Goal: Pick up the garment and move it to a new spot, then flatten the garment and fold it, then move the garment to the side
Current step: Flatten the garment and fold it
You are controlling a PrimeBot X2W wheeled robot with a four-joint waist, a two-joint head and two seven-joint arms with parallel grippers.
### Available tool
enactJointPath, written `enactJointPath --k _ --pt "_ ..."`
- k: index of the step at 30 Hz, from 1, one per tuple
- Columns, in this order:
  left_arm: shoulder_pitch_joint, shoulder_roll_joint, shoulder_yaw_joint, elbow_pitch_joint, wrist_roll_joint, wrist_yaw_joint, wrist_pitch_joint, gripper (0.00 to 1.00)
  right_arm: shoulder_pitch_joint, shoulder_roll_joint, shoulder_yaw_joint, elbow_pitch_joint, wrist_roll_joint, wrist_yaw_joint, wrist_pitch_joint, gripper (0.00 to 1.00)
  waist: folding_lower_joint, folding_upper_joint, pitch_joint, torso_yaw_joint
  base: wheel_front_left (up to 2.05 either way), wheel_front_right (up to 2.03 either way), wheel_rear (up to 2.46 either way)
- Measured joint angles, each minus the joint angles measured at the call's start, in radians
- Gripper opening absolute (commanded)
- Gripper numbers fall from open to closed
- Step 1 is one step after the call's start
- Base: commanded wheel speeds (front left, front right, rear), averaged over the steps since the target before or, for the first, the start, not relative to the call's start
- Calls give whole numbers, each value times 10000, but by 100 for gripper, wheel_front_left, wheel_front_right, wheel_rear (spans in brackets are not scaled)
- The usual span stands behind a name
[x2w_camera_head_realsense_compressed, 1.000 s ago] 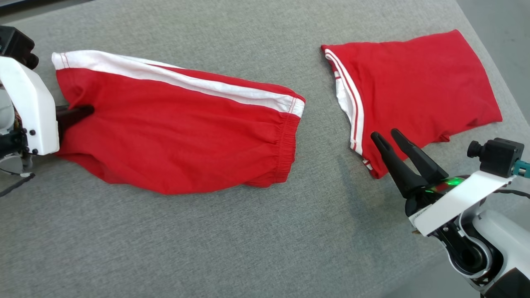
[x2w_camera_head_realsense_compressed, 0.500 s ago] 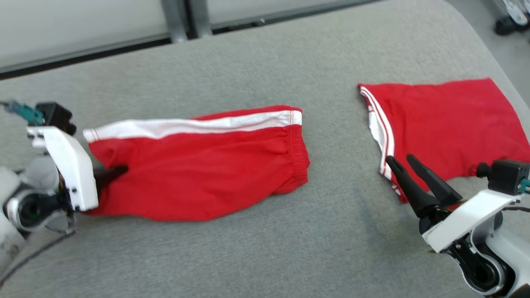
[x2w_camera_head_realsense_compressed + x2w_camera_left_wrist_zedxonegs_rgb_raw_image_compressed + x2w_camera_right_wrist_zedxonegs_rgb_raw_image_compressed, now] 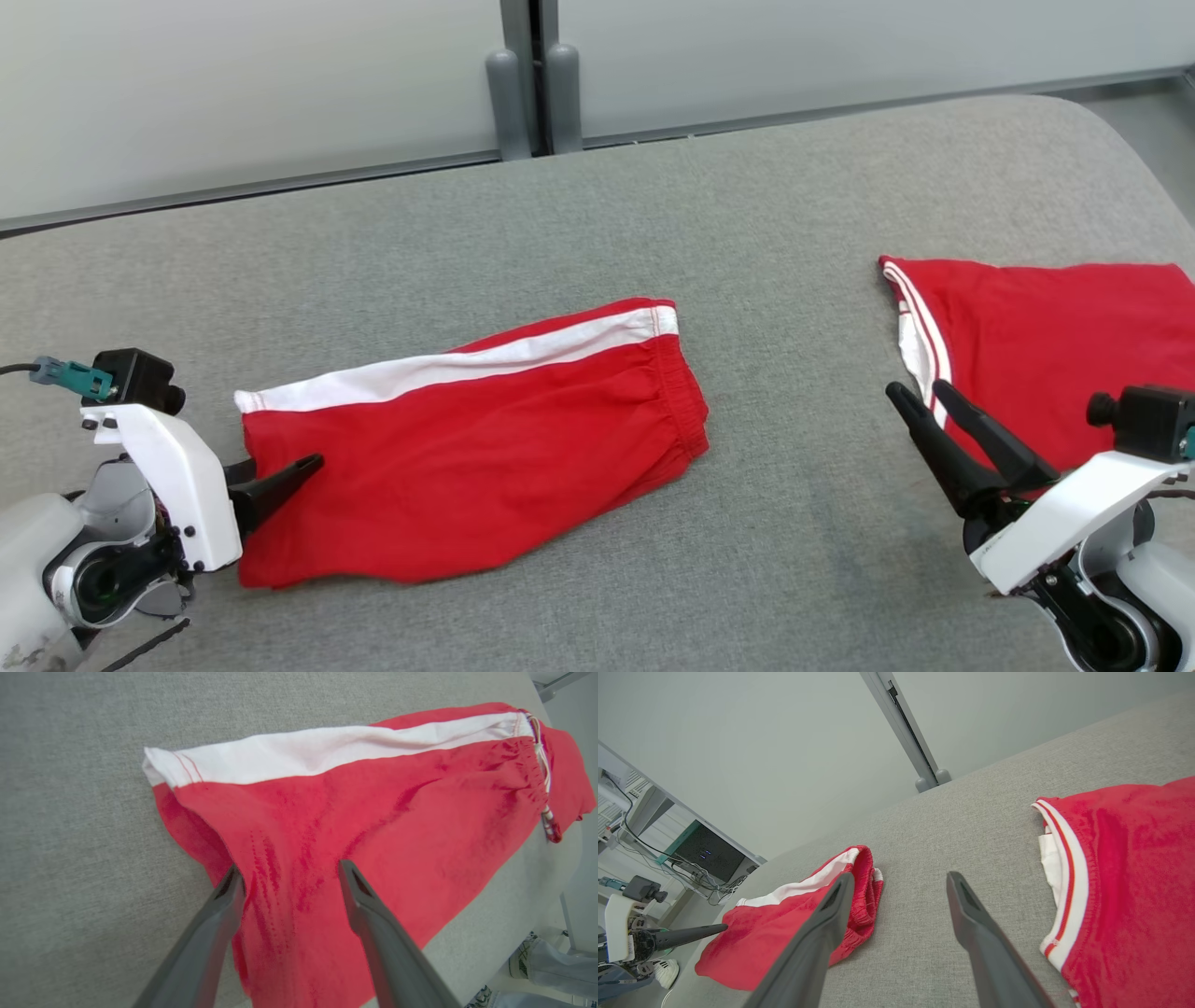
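Folded red shorts with a white side stripe (image 3: 467, 448) lie on the grey fabric desk (image 3: 747, 205), around seven o'clock. The left tool (image 3: 289, 868) gapes wide over their nine o'clock end, gripping nothing. The right tool (image 3: 915, 386), equally wide and empty, hovers by a red shirt (image 3: 1055, 345) at three o'clock.

your head cam looks down across the grey table (image 3: 597, 215), left wrist cam's up close over the red shorts (image 3: 397, 812), right wrist cam's low, facing the wall (image 3: 761, 742), all three catch those shorts
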Motion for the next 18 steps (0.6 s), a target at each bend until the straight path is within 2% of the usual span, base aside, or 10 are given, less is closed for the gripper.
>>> enactJointPath --k 4,8,11,15,18 --pt "-39 259 -35 -13 635 88 -491 100 209 59 -111 33 -182 0 52 100 0 0 -242 231 0 0 0" --pt "-216 903 146 -405 1664 704 -1802 100 294 138 -780 337 -1078 0 -408 100 0 0 -514 508 0 0 0" --pt "-191 1149 598 -1108 2102 1427 -3321 100 513 464 -1655 623 -1891 0 -596 100 0 0 -656 792 0 0 0" --pt "450 1204 1062 -2102 2458 2633 -5200 100 985 1060 -2945 807 -3101 0 -662 100 0 0 -808 1204 0 0 0" --pt "1158 1026 1528 -2755 2847 3521 -5706 100 1376 1699 -4092 802 -4232 0 -673 100 0 0 -911 1482 0 0 0"
